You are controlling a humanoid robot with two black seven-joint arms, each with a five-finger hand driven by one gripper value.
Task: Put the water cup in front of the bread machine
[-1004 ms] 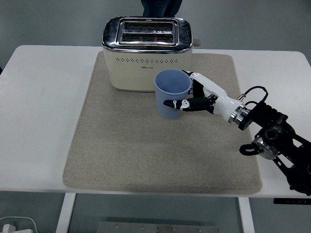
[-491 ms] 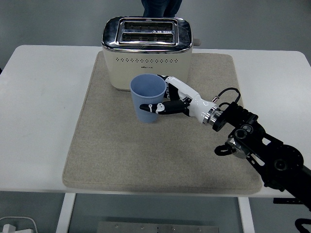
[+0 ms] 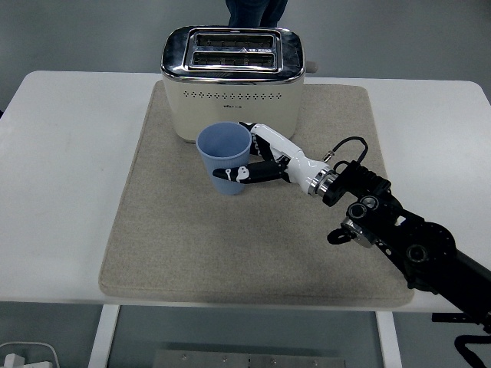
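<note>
- The right hand (image 3: pixel 257 162) comes in from the right and is wrapped round the blue water cup (image 3: pixel 225 159); a thumb lies across the cup's front wall low down and the other fingers (image 3: pixel 259 135) curl behind it on the far side; it is a closed grip on the cup, not a spread hand
- The cup stands upright, mouth up, its long axis vertical; it sits at the hand's leftward tip, so the hand reaches it from the cup's right side
- Just beyond the hand, on its far side, stands the cream bread machine (image 3: pixel 232 83); the cup is near the machine's front face, roughly below its middle, close to it but, as far as I can see, not touching
- Under the hand lies the beige mat (image 3: pixel 169 238) on the white tabletop (image 3: pixel 61 153); whether the cup's base rests on the mat or hangs just above it I cannot tell from here
- My guess is that the cup is already about where it belongs; what remains turns on the short way down to the mat, then letting go and backing off to the right without tipping it
- The left arm is nowhere in view; a person's legs (image 3: pixel 257 11) show at the far edge behind the machine
</note>
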